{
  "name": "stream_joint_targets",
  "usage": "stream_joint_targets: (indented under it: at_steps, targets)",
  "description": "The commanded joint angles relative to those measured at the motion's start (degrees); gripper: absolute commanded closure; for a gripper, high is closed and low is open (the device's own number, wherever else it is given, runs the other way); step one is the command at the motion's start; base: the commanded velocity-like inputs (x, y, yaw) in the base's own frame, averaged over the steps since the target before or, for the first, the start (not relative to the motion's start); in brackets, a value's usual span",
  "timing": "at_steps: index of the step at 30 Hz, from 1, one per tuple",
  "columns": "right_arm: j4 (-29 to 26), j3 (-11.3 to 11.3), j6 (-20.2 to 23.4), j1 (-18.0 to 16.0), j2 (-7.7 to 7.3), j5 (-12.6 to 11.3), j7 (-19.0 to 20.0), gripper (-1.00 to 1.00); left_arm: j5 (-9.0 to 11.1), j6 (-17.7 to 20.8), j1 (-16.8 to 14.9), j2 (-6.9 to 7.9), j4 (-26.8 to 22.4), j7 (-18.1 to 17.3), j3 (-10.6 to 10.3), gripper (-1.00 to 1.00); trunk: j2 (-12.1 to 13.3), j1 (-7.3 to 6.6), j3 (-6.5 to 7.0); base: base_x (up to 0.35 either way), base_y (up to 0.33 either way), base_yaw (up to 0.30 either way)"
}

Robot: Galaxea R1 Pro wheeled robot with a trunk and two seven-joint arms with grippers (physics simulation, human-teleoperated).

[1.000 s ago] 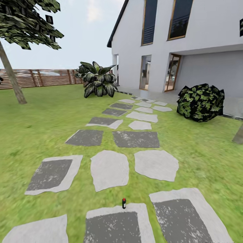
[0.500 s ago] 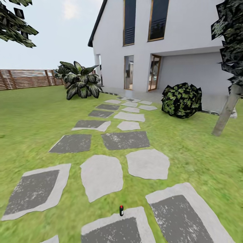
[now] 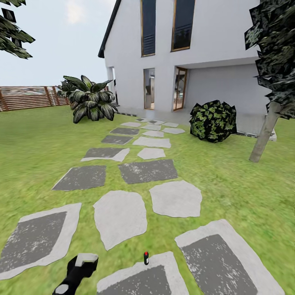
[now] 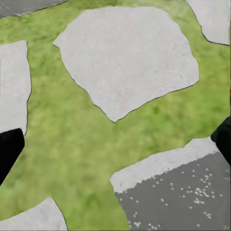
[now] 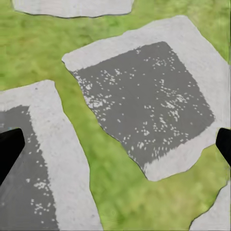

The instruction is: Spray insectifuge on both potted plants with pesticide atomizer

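On the near paving slab (image 3: 141,276), at its far edge, stands a small dark bottle with a red top (image 3: 146,258), upright. Left gripper (image 4: 115,144) spread wide over grass (image 4: 72,139) and stones, holding nothing. Right gripper (image 5: 115,144) likewise wide apart, empty, above a grey slab (image 5: 144,101).

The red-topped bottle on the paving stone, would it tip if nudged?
The red-topped bottle stands upright and slim, so a nudge probably tips it. It looks tiny, so likely light. Once fallen, it might roll on the flat paving stone.
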Motion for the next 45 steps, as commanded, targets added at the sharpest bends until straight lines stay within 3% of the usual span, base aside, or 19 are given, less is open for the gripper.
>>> stream_joint_targets:
  at_steps: [1, 3, 6, 11, 15, 21, 23, 26, 36, 45]
  targets:
    - [-1.70, -0.07, -0.15, -0.69, 0.01, -0.01, -0.05, -1.00, -0.34, -0.06, -0.96, -0.01, 0.10, 0.01, -0.04, -1.00, -0.03, 0.00, -0.07, 0.000, 0.000, 0.000]
    - [-7.69, -0.09, 0.05, -3.47, 0.00, 0.06, -0.14, -1.00, -0.53, 0.10, -4.95, -0.40, 0.17, -0.03, 0.00, -1.00, -0.03, 0.00, -0.07, 0.000, 0.000, 0.000]
    - [-12.18, -0.11, 0.44, -7.32, 0.00, 0.06, -0.18, -1.00, -0.57, 0.13, -6.78, -0.99, 0.08, -0.11, 0.03, -1.00, -0.03, 0.00, -0.07, 0.000, 0.000, 0.000]
    - [-13.91, -0.16, 0.52, -11.30, 0.00, -0.01, -0.19, -1.00, -0.49, -0.11, -7.27, -1.49, -0.28, -0.14, 0.12, -1.00, -0.03, 0.00, -0.07, 0.000, 0.000, 0.000]
    - [-14.07, -0.26, 0.55, -11.79, -0.35, 0.04, -0.16, -1.00, -0.60, -0.33, -7.25, -2.45, -0.48, -0.15, -0.32, -1.00, -0.03, 0.00, -0.07, 0.000, 0.000, 0.000]
    - [-14.47, -0.31, 1.15, -11.94, -0.58, 0.14, -0.19, -1.00, -0.74, -0.11, -7.20, -3.45, -0.43, 0.34, -5.48, -1.00, -0.03, 0.00, -0.07, 0.000, 0.000, 0.000]
    - [-14.64, -0.23, 4.54, -12.39, -0.61, 0.17, -0.19, -1.00, -0.75, -0.01, -7.19, -3.55, -0.11, 0.41, -6.67, -1.00, -0.43, 0.22, -0.25, 0.000, 0.000, 0.000]
    - [-14.72, -0.20, 9.91, -13.87, -0.61, 0.11, -0.04, -1.00, -0.61, 0.16, -7.44, -3.63, -0.10, 0.48, -6.75, -1.00, -1.63, 0.88, -0.79, 0.000, 0.000, 0.000]
    - [-14.76, -0.13, 10.87, -14.20, -0.53, -0.01, 0.08, -1.00, -0.51, 0.20, -7.56, -3.75, -0.18, 0.55, -6.68, -1.00, -5.65, 3.07, -2.59, 0.000, 0.000, -0.015]
    - [-14.75, -0.20, 10.96, -14.20, -0.61, -0.01, 0.07, -1.00, -0.44, 0.16, -7.58, -3.56, -0.10, 0.55, -6.72, -1.00, -9.26, 5.05, -4.20, 0.000, 0.000, -0.256]
